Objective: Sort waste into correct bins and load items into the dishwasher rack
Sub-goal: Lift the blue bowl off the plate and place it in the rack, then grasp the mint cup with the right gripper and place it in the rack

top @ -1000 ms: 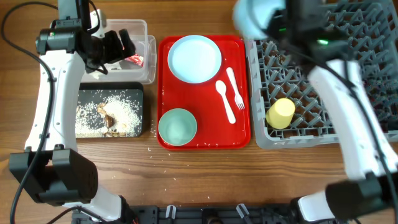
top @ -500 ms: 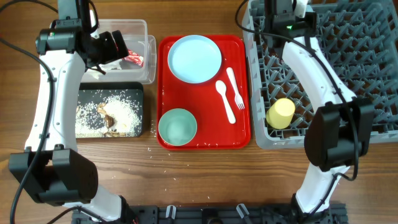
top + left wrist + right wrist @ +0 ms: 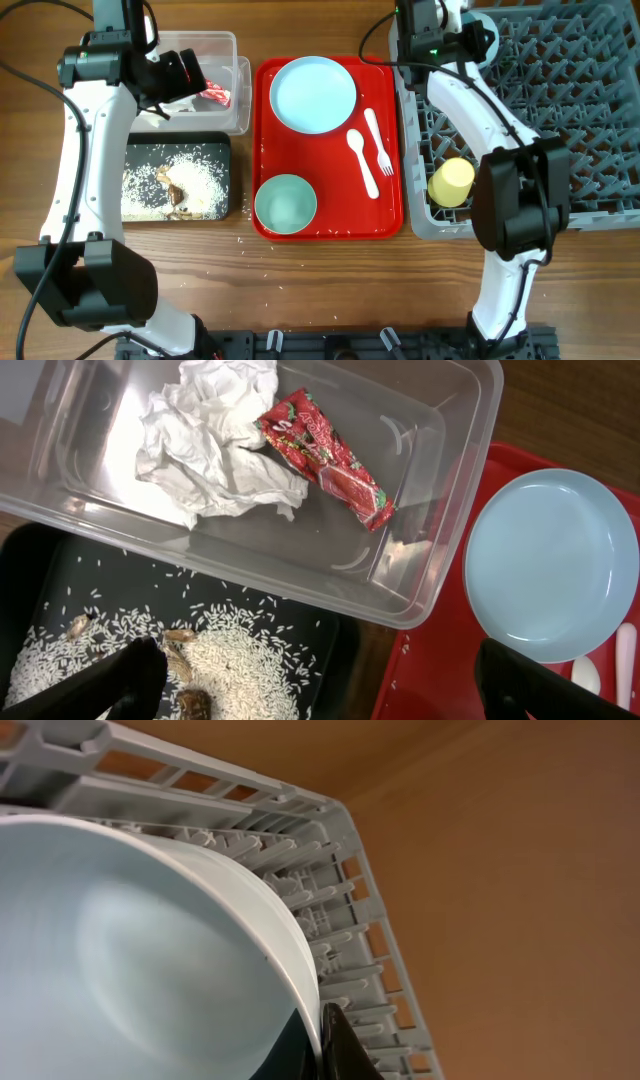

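Observation:
My left gripper (image 3: 320,695) is open and empty, hovering over the edge between the clear tub (image 3: 440,510) and the black tray (image 3: 330,650). The tub holds the crumpled napkin (image 3: 215,445) and red wrapper (image 3: 325,455). The black tray holds rice and scraps (image 3: 180,185). My right gripper (image 3: 322,1040) is shut on the rim of a pale blue bowl (image 3: 130,950), held at the far left corner of the grey rack (image 3: 580,120). The yellow cup (image 3: 451,182) lies in the rack. The plate (image 3: 313,94), second bowl (image 3: 286,203), fork (image 3: 378,140) and spoon (image 3: 363,163) sit on the red tray (image 3: 390,215).
A few rice grains (image 3: 262,268) lie scattered on the wooden table in front of the red tray. The right arm (image 3: 470,95) stretches over the rack's left side. The left arm (image 3: 85,130) runs along the table's left edge.
The right arm turned and lowered the bowl over the rack's far left corner. The left arm has stayed put.

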Motion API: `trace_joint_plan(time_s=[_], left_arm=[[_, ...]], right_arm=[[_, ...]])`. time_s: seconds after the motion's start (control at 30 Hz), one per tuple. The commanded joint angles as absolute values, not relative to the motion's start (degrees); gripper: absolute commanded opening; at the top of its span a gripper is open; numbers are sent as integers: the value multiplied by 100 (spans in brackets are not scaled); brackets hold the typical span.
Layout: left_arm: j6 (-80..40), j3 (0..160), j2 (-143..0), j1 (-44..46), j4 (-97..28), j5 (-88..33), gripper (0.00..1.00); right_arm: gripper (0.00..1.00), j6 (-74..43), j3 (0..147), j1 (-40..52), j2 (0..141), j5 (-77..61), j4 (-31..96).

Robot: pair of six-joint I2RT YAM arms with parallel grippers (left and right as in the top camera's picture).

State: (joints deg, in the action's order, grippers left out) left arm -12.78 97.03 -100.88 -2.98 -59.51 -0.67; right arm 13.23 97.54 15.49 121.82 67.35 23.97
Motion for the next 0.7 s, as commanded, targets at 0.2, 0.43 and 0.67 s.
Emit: trace_joint_plan(time_s=[0.2,0.43,0.67], left_arm=[[-1267,9821,-9977,-290,-5933,5,100],[-1267,9821,-9977,-290,-5933,5,100],[-1267,9821,-9977,-290,-5933,5,100]], right_arm=[[31,1992,9706,2290,12357,6923,2418],[90,2211,9708,2491,12346,6928,2499],[100,1986,9708,3116,12103,5411,2707]])
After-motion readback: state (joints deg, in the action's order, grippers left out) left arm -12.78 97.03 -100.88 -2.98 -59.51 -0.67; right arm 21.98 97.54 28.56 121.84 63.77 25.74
